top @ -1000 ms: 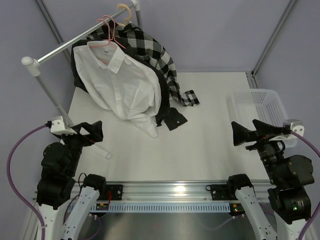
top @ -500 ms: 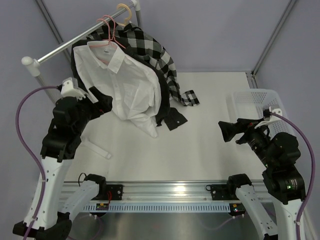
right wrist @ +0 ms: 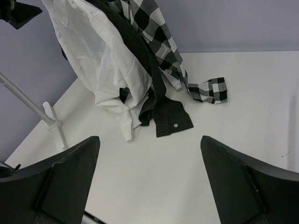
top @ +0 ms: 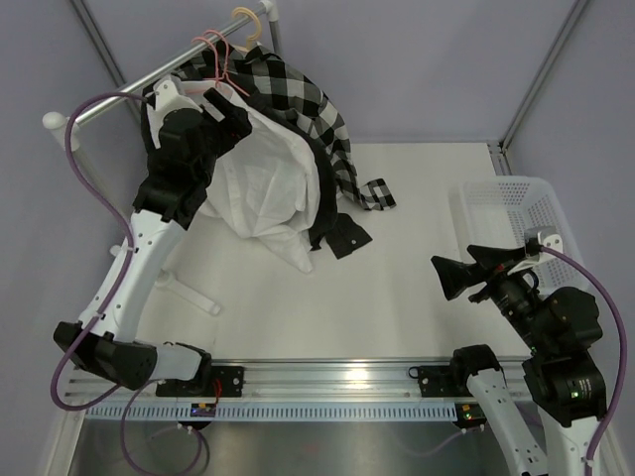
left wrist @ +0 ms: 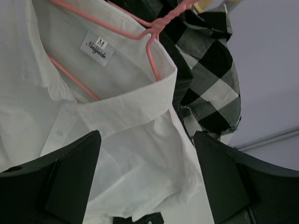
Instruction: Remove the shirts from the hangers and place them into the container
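Note:
Three shirts hang from the rail. The white shirt (top: 263,178) is in front on a pink hanger (top: 220,61). Behind it are the dark striped shirt (top: 332,213) and the check shirt (top: 308,99). My left gripper (top: 226,107) is open at the white shirt's collar. In its wrist view the white shirt (left wrist: 126,154) shows between the fingers of the gripper (left wrist: 147,135), below the pink hanger (left wrist: 152,51). My right gripper (top: 454,266) hangs open over the table, left of the white lattice container (top: 516,213). Nothing is between the fingers of that gripper (right wrist: 149,140).
The silver rail (top: 119,99) slants up to the back. Its post foot (top: 189,293) rests on the table at the left. A beige hanger (top: 243,20) hooks on the rail's far end. The dark cuff (right wrist: 170,119) and check cuff (right wrist: 212,91) lie on the table.
My left arm has risen from beside the table's left edge up to the white shirt's collar at the rail. The right gripper has drifted a little left and toward the near edge.

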Tool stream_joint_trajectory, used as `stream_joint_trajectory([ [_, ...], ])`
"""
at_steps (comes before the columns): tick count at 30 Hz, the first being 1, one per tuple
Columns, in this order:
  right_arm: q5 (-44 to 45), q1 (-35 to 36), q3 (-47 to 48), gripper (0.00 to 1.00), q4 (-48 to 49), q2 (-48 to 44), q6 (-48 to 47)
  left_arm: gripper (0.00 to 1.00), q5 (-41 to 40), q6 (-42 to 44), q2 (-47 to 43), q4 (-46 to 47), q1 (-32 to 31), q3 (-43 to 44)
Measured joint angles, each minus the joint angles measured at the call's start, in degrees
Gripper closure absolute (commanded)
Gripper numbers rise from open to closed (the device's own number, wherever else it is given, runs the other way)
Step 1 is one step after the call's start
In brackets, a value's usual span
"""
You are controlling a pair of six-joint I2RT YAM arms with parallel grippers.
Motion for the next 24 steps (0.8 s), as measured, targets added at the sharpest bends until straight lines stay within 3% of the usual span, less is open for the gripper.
stream_joint_trajectory([
  [6, -0.37, 0.0, -1.86, 0.0, 0.24, -2.69, 0.0, 0.28, -4.52, 1.09, 5.11, 11.54, 0.0, 0.33],
  [11, -0.46, 0.0, -2.27, 0.01, 0.52, -3.34, -0.02, 0.29, -6.01, 1.95, 6.73, 18.16, 0.02, 0.35],
  [24, -0.46, 0.0, -3.56, 0.01, 0.76, -6.08, -0.04, 0.35, -5.79, 2.38, 9.16, 23.58, 2.43, 0.35],
])
